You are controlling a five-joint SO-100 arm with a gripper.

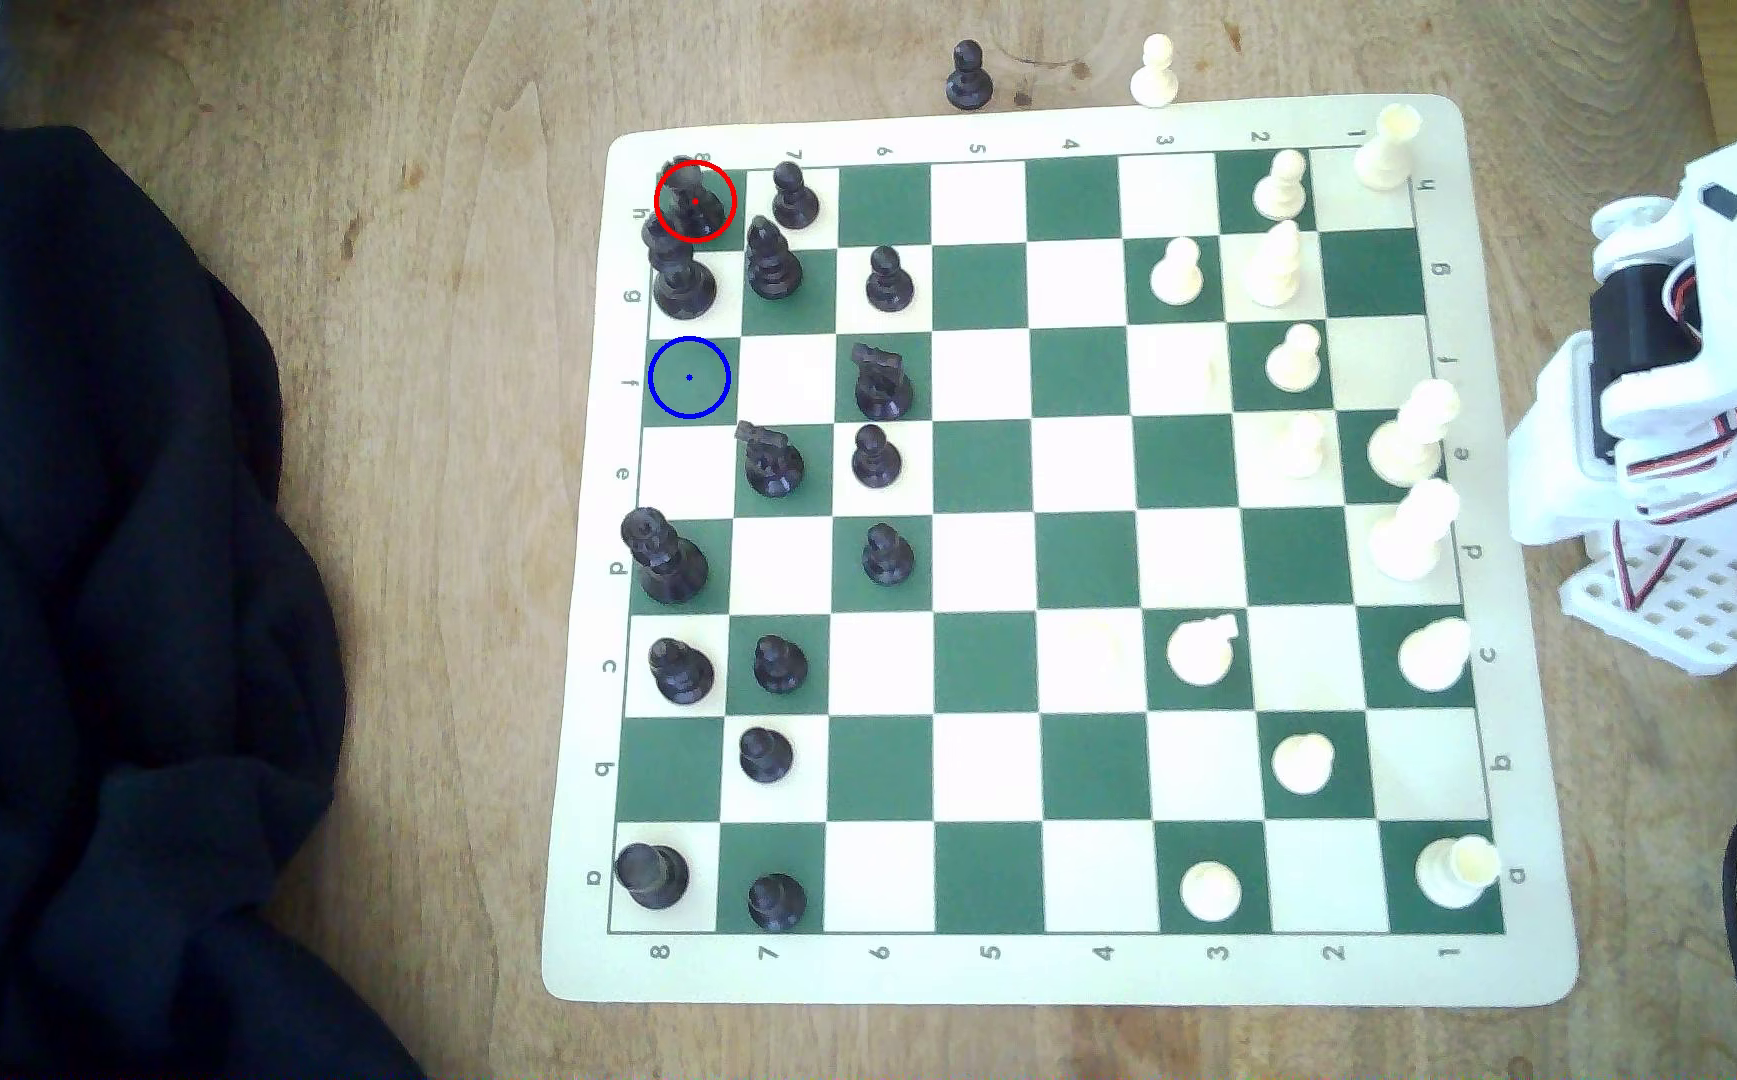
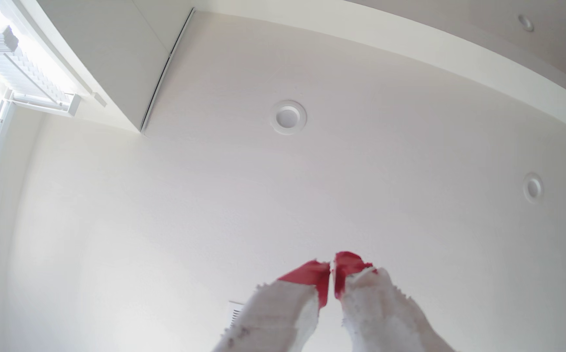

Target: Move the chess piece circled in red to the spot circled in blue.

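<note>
Rook (image 1: pixel 689 199), black and ringed in red, stands on the dark green corner square at the far left of the chessboard (image 1: pixel 1051 971) in the exterior view, just beside a taller black piece (image 1: pixel 681 278) on the next square. One square beyond that piece lies the green square ringed in blue (image 1: pixel 689 378), bare, with a blue dot at its centre. Black pieces crowd the exterior view's left files and white pieces the right. A black pawn (image 1: pixel 968 75) and a white pawn (image 1: pixel 1154 71) stand off the board on the wooden desk (image 1: pixel 428 312). Dark cloth (image 1: pixel 95 582) lies heaped at the left. The white arm (image 1: pixel 1674 395) sits folded past the board's right edge. In the wrist view the red-tipped jaws (image 2: pixel 332 270) point at the ceiling (image 2: pixel 207 203), nearly closed, a thin gap between them, holding nothing.
</note>
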